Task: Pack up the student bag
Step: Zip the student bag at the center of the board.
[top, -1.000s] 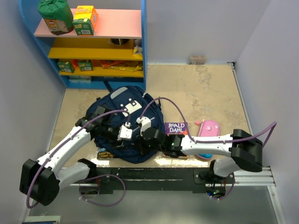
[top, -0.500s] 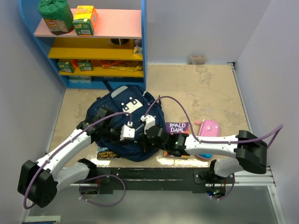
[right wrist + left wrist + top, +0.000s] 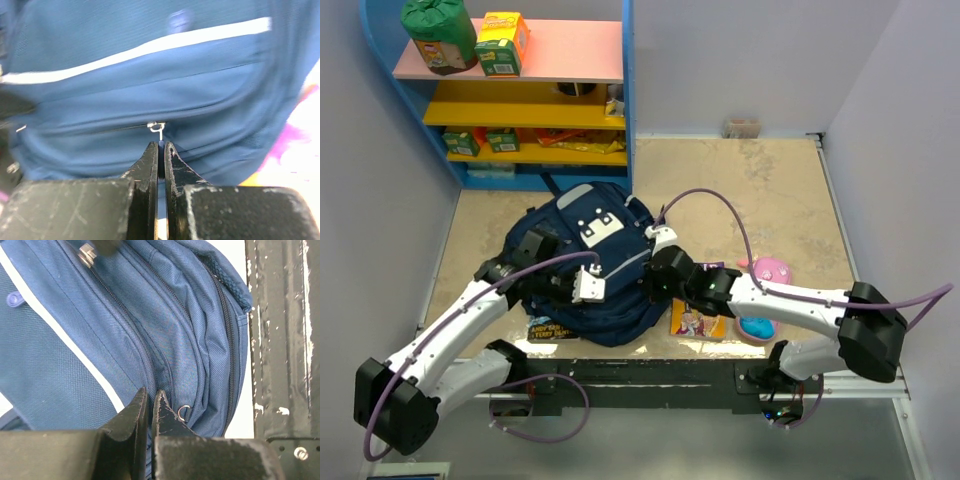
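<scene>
**Student bag.** The student bag (image 3: pixel 625 225) lay flat on the desk (image 3: pixel 750 190) at its near-left part, just in front of the blue shelf unit (image 3: pixel 628 100). Its white patch (image 3: pixel 598 230) faced up. Both arms reached over the bag.

**Left tool.** The left tool (image 3: pixel 150 392) was clenched, with only a sliver of gap between its tips. It pressed into the navy fabric at the near side of the bag, beside a zip line. A small metal ring (image 3: pixel 184 411) sat just right of the tips in the wrist view. Whether any fabric or tab was pinched could not be told.

**Right tool.** The right tool (image 3: pixel 161 145) was clenched on a zip pull (image 3: pixel 160 133). The pull hung from a silver slider (image 3: pixel 155 125) on a closed pocket zip below the light stripe (image 3: pixel 150 47) and ran straight down between the tips.

**Surroundings.** A yellow-covered book (image 3: pixel 698 320) lay on the desk just right of the bag, partly under the right arm. A pink pencil case (image 3: pixel 772 270) lay further right, crossed by the same arm. Another book (image 3: pixel 545 330) showed at the bag's near-left edge – partly under it.
</scene>
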`<control>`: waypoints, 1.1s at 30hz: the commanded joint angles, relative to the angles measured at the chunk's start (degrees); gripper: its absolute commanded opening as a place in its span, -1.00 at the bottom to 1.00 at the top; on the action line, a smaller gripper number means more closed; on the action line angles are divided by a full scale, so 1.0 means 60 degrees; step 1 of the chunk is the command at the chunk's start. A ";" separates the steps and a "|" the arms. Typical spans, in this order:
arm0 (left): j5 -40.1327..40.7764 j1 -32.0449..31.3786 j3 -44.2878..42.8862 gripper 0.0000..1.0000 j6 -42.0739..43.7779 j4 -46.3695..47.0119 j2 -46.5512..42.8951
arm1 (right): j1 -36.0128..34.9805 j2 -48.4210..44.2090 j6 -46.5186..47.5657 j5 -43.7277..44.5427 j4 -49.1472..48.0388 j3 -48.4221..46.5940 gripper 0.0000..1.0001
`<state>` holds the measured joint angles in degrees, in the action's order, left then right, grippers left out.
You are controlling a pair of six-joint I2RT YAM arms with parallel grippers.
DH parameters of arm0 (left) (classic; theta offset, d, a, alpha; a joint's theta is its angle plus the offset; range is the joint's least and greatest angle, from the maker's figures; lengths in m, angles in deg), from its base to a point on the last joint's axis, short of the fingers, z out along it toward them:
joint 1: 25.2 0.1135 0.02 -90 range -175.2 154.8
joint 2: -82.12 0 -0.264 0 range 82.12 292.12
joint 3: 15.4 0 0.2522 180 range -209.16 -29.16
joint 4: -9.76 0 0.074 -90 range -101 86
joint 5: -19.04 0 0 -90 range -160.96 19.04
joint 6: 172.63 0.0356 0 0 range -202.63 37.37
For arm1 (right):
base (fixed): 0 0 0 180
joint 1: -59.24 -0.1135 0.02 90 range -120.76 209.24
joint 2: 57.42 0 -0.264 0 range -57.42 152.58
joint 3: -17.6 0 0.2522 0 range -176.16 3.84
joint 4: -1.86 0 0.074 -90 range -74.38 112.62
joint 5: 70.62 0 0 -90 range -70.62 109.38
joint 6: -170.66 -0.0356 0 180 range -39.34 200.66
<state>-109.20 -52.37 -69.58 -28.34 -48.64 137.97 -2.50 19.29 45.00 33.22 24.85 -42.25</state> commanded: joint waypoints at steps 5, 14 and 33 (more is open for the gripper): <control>0.1012 0.0077 -0.0601 -1.00 0.1075 -0.1113 -0.0461 | 0.2010 0.0061 0.1357 0.1077 0.0981 -0.0639 -1.00; 0.0573 0.0077 -0.0133 -1.00 0.2713 -0.1962 -0.0886 | 0.2759 0.1451 0.2778 0.1047 0.0453 -0.1415 -1.00; 0.0851 0.0091 -0.0294 -0.93 0.3258 -0.2344 -0.0886 | 0.3344 0.1569 0.3219 0.0739 -0.0162 -0.2426 0.62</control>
<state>-104.32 -51.96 -70.09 -10.31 -58.92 133.06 15.27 30.70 64.34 33.55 27.85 -53.94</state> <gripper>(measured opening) 0.052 0.783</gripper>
